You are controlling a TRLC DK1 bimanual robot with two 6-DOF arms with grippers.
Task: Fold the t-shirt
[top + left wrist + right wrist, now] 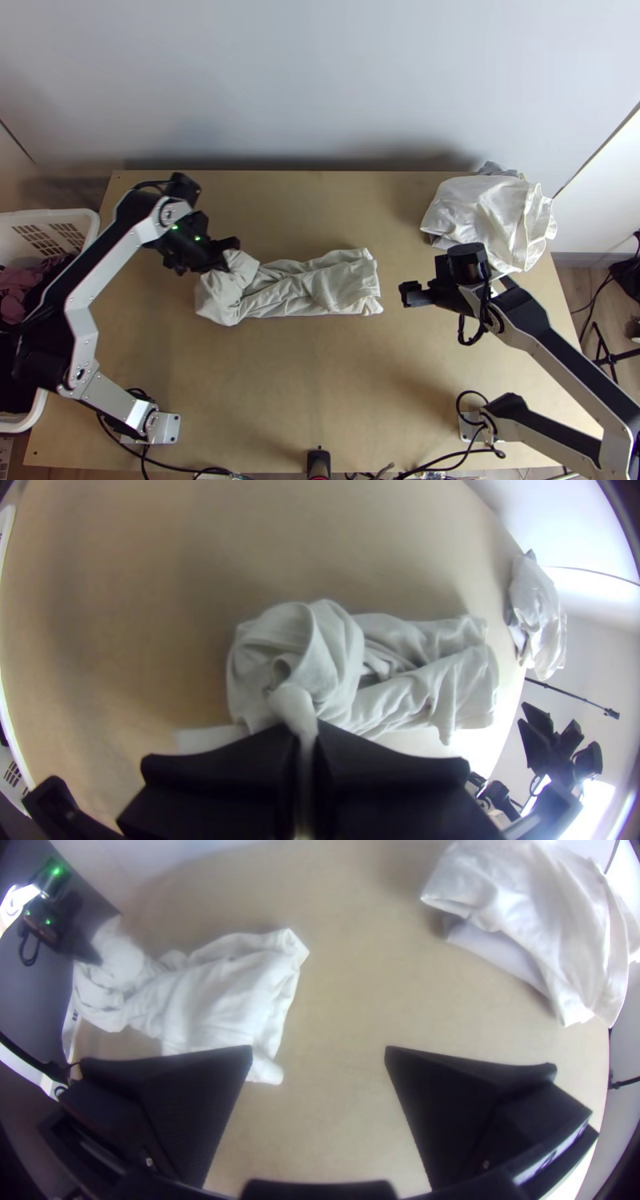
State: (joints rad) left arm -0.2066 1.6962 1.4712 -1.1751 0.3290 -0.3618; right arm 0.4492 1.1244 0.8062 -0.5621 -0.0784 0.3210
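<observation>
T-shirt (320, 286) is approx. mid-table, a bit to the L, w/ its L end right at the L gripper (230, 254), which is clamped on a bunched bit of it. R gripper (408, 294) is near the shirt's other end, not touching, fingers wide apart. Shirt's off-white, in a long narrow strip: L end balled up & twisted, R end flatter w/ loose creases. White cloth pile (488, 216) sits at the far R corner.
</observation>
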